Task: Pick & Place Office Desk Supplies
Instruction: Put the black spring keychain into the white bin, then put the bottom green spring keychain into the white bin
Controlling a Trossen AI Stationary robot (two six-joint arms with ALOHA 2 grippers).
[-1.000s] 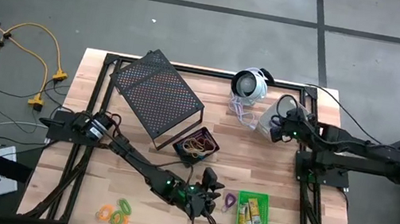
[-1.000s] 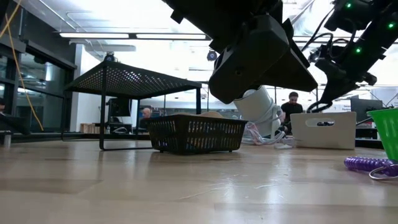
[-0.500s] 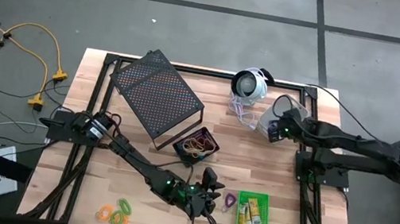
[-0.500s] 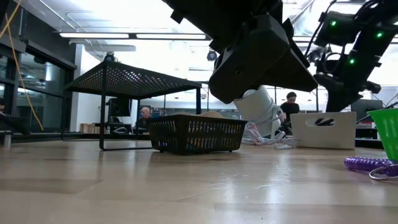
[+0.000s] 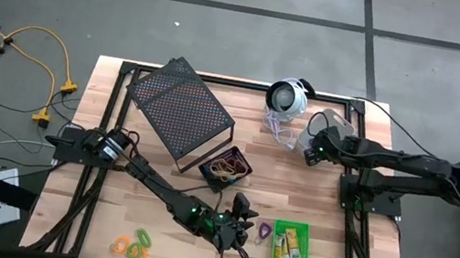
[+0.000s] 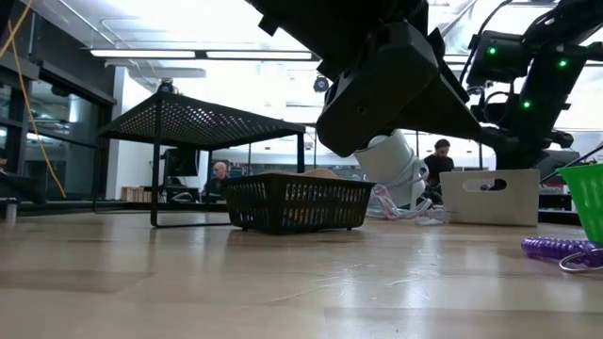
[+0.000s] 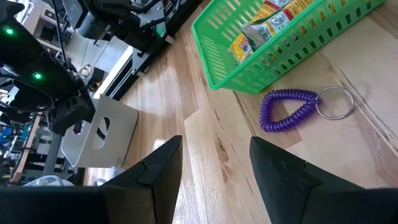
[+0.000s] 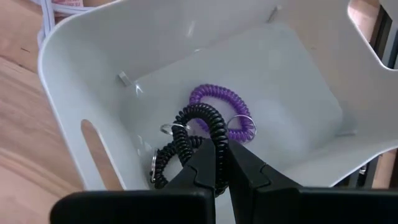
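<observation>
The right gripper (image 8: 219,163) hangs over the grey bin (image 8: 81,74) at the table's far right corner, its jaws pressed together with no gap; a black coil loop (image 8: 186,140) lies just in front of the fingertips, though whether it is pinched I cannot tell. One purple coil loop (image 8: 231,106) also rests on that bin's floor, touching the black one. The left gripper (image 7: 214,162) hovers low near the front edge, jaws partly open and holding nothing. Just ahead of it lies a second purple coil (image 7: 287,111) with a metal ring, right beside the green bin (image 7: 280,53), which holds small yellow packets (image 7: 273,25). The black bin (image 5: 226,166) at the centre holds several elastic loops. Four loops (image 5: 131,245), two orange and two green, lie at the front left
</observation>
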